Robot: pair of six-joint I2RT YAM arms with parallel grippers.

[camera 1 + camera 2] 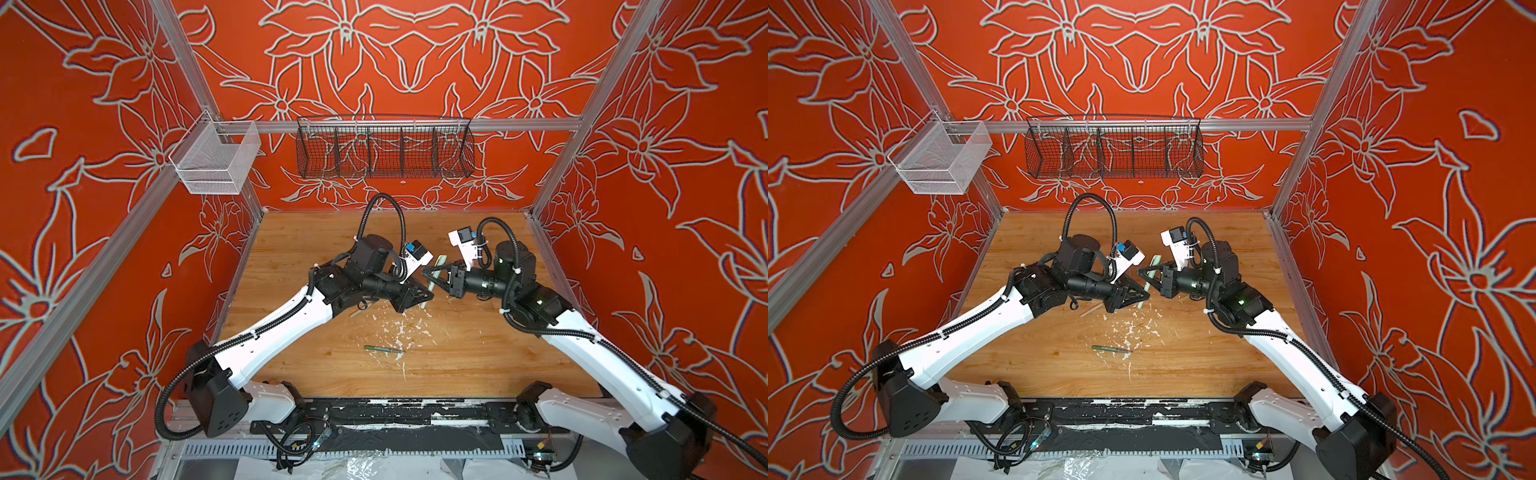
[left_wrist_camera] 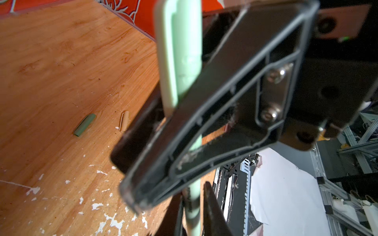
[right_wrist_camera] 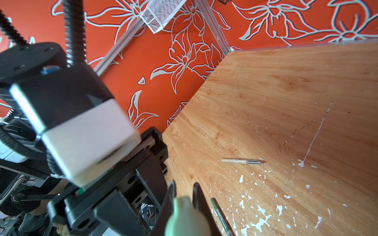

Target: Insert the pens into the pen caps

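Note:
Above the table's middle hangs a pale green pen point(image 1: 424, 301), slanted, with the light green cap point(image 1: 439, 262) on its upper end. My right gripper point(image 1: 427, 274) is shut on the cap point(image 3: 184, 206). My left gripper point(image 2: 194, 192) is shut on the pen's barrel point(image 2: 193, 204), just below the right one. A dark green pen point(image 1: 384, 349) lies on the wooden table point(image 1: 478, 353) near the front. The tan pen point(image 3: 242, 161) lies under my left arm. The dark green cap point(image 2: 84, 125) and the tan cap point(image 2: 124, 123) lie side by side on the table.
White paint flecks point(image 1: 399, 332) are scattered over the table's middle. A black wire basket point(image 1: 384, 149) hangs on the back wall and a white mesh basket point(image 1: 216, 160) on the left rail. A black rail point(image 1: 395, 411) runs along the front edge.

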